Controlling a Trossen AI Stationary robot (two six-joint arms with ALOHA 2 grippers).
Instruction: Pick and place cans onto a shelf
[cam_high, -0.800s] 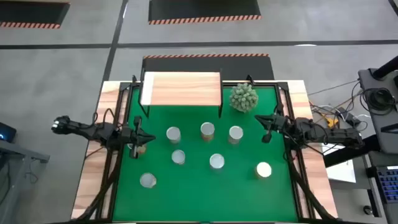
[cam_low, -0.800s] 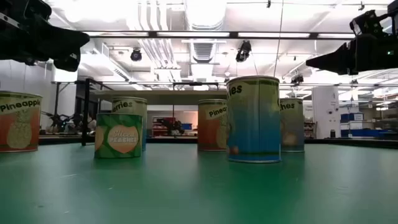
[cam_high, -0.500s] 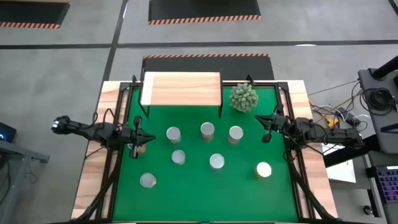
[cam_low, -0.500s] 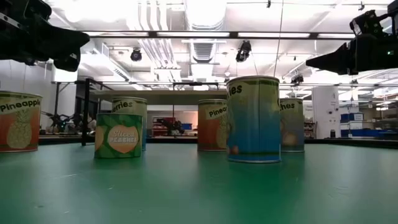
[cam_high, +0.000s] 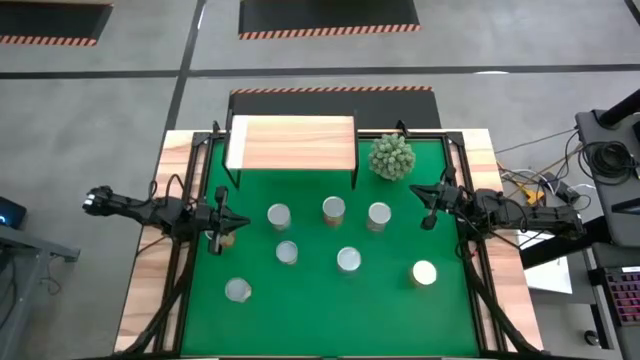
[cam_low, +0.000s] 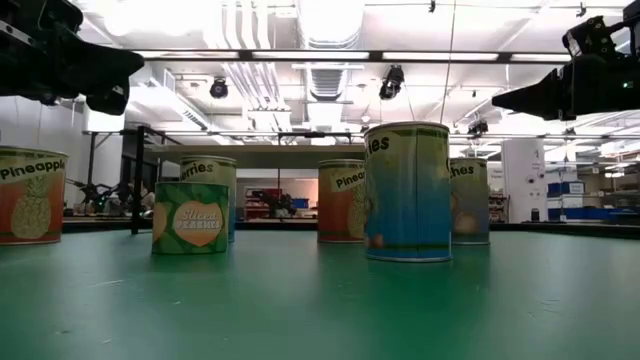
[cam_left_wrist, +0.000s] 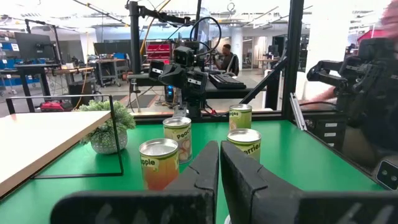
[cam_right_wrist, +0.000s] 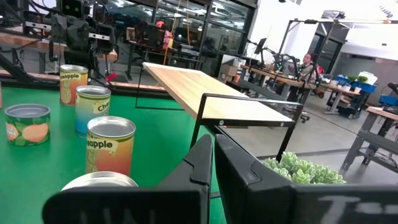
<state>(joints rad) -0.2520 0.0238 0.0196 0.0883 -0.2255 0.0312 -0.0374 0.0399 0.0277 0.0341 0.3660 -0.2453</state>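
Counter (cam_high: 455, 300): green mat over a wooden top, black frame rails down both long sides.

Shelf (cam_high: 292, 143): light wood board on thin black legs, at the counter's 12 o'clock edge, slightly toward 11. Nothing stands on it.

Left arm (cam_high: 150, 209): stretched nearly level from the 9 o'clock side, reaching inward above the mat's edge. Left gripper (cam_high: 234, 231) points toward 3 o'clock; its fingers (cam_left_wrist: 202, 171) are pressed together and hold nothing.

Right arm (cam_high: 510, 212): stretched nearly level from the 3 o'clock side, angled slightly toward 10 o'clock. Right gripper (cam_high: 421, 197) hangs above the mat near the plant; its fingers (cam_right_wrist: 199, 158) are closed tight with nothing between them.

Plant (cam_high: 391, 156): spiky green ball, at 1 o'clock, just beside the shelf's right end.

Cans (cam_high: 333, 209): eight, all upright on the mat, none on the shelf. Three form a row just toward 6 o'clock from the shelf. Two stand nearer centre, at (cam_high: 286, 253) and (cam_high: 348, 260). One stands at 7 o'clock (cam_high: 237, 290), one at 4 o'clock (cam_high: 424, 272), one at 9 o'clock below the left gripper. All are apart from one another and from both grippers.
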